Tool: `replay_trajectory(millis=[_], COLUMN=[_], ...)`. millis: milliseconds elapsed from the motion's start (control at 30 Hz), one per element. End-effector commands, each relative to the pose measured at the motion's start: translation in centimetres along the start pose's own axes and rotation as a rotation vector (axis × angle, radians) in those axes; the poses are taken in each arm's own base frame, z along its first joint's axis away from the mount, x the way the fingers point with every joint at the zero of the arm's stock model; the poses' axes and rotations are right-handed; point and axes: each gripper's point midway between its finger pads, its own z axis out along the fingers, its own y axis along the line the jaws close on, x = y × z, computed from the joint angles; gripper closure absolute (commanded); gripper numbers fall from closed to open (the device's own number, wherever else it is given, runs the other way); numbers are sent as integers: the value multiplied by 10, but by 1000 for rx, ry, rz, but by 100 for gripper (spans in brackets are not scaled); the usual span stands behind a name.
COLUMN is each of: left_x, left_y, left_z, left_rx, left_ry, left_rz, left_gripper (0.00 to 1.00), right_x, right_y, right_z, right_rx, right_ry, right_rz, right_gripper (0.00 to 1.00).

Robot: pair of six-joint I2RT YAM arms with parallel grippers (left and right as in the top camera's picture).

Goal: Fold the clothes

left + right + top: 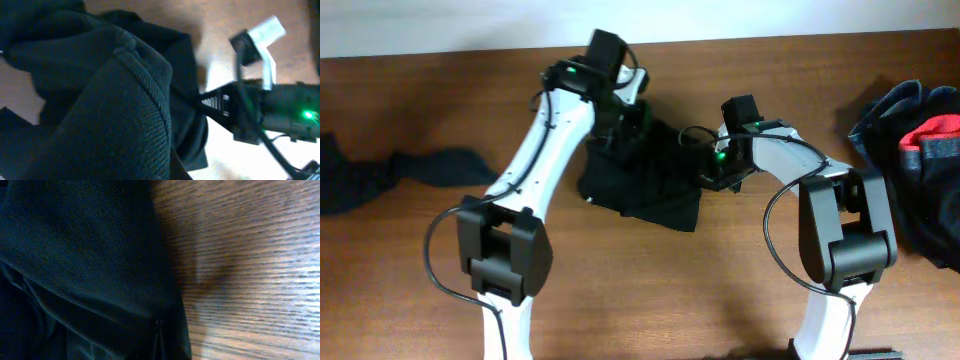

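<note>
A big soft black top lies crumpled in the middle of the brown wooden surface. It is bunched up, with a loose corner sticking out toward the near edge.

The white and black left arm reaches over the far side of the top. The left fingers are in the cloth there, raised well above the surface. They are closed tight. The cloth hides the tips, so I cannot tell if they pinch any of it. In the left wrist view the black top is heaped up very close, and a thick ribbed edge runs across it.

The white and black right arm bends in from the other side. The right fingers sit at the right edge of the top and are closed tight too. I cannot see if they hold the cloth. In the right wrist view thin black cloth fills the left half and lies flat on the bare wood. A small green light glows on the right arm, and it shows in the left wrist view as well.

Far to the left, well apart from the top, a long dark cloth lies stretched on the surface. At the right edge sits a pile of grey-blue and red clothes.
</note>
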Motion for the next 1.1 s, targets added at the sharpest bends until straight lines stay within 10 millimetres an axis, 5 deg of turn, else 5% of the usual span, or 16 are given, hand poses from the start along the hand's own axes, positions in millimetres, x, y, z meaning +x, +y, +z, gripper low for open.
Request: replay_trajectory(millis=[0, 367, 700, 867, 1067], left_x=[-1, 7, 10, 11, 11], left_y=[-34, -86, -95, -93, -93], left_z=[-14, 1, 5, 5, 5], left_rx=[41, 78, 52, 41, 41], left_ry=[-36, -44, -50, -48, -48], left_rz=[80, 192, 214, 213, 213], left_gripper=[99, 99, 99, 99, 99], right_x=[8, 10, 7, -13, -44], right_y=[-19, -17, -18, -21, -26], right_z=[10, 10, 7, -20, -80], right_rx=[60, 48, 32, -44, -93], right_ry=[18, 29, 29, -8, -114], right_rz=[7, -2, 13, 52, 53], right_gripper=[96, 96, 96, 96, 96])
